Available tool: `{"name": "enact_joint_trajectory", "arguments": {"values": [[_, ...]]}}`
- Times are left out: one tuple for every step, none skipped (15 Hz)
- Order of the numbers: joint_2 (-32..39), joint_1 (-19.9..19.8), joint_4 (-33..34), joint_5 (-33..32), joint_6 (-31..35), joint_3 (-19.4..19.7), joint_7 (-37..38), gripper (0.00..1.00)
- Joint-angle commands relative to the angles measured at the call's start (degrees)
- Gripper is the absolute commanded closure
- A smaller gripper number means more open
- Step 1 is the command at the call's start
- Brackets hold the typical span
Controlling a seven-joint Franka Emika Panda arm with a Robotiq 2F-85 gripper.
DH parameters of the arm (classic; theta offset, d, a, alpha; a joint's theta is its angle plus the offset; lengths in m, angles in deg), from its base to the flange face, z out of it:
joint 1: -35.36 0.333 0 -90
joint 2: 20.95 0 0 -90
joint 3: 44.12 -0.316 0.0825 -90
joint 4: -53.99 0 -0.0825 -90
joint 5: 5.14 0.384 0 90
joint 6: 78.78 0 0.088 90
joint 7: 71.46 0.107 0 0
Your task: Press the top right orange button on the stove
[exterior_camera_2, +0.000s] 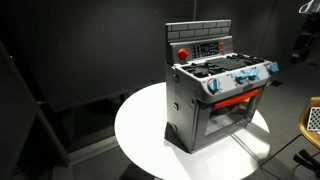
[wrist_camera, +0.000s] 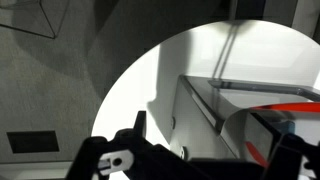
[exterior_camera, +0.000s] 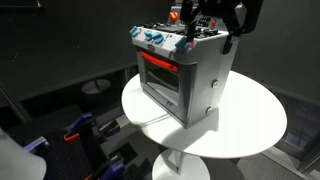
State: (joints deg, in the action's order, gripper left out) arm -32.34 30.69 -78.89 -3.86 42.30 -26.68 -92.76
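The stove [exterior_camera_2: 215,100] stands upright at the middle of the frame in both exterior views, on a round white table [exterior_camera_2: 140,130]. Its door faces lower right here and lower left in an exterior view [exterior_camera: 180,75]. The large orange-red button [exterior_camera_2: 183,52] sits on the upright back panel [exterior_camera_2: 200,45], at its left end in the frame. It also shows as a red spot at the top of the frame in an exterior view [exterior_camera: 173,17]. Below it come the dark cooktop, the blue knobs [exterior_camera_2: 245,76] and the red door handle.

The stove looks like a hollow plastic toy, so probably light and stiff, and apt to slide or rock back on the smooth tabletop. The button likely has short, firm travel. It needs no hold, only a gentle push square on the button's face with one fingertip. Any push across the panel could shift the whole box.

The gripper [exterior_camera: 208,35] hangs at the upper right of the frame, well clear of the stove. In the wrist view the gripper [wrist_camera: 200,160] lies along the bottom edge with its fingers spread wide and nothing between them, and the stove [wrist_camera: 260,110] is at lower right.
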Motion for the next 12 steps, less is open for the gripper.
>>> {"name": "enact_joint_trajectory", "arguments": {"values": [[0.1, -1.6, 0.1, 0.4, -0.1, -1.6, -0.3, 0.0], [0.1, -1.6, 0.1, 0.4, -0.1, -1.6, -0.3, 0.0], [0.1, -1.6, 0.1, 0.4, -0.1, -1.6, -0.3, 0.0], [0.1, -1.6, 0.1, 0.4, -0.1, -1.6, -0.3, 0.0], [-0.3, -1.7, -0.1, 0.1, 0.6, -1.9, 0.3, 0.0], [-0.6, -1.7, 0.0, 0.2, 1.2, -2.4, 0.8, 0.0], [-0.7, -1.7, 0.3, 0.3, 1.3, -2.8, 1.0, 0.0], [-0.8, -1.6, 0.6, 0.5, 1.5, -3.1, 1.2, 0.0], [-0.8, -1.4, 1.1, 0.8, 1.7, -3.5, 1.4, 0.0], [-0.9, -1.3, 1.5, 1.0, 1.8, -3.9, 1.7, 0.0], [-0.9, -1.1, 2.0, 1.1, 2.2, -4.4, 2.0, 0.0], [-0.9, -0.9, 2.7, 1.2, 2.3, -4.8, 2.4, 0.0]]}}
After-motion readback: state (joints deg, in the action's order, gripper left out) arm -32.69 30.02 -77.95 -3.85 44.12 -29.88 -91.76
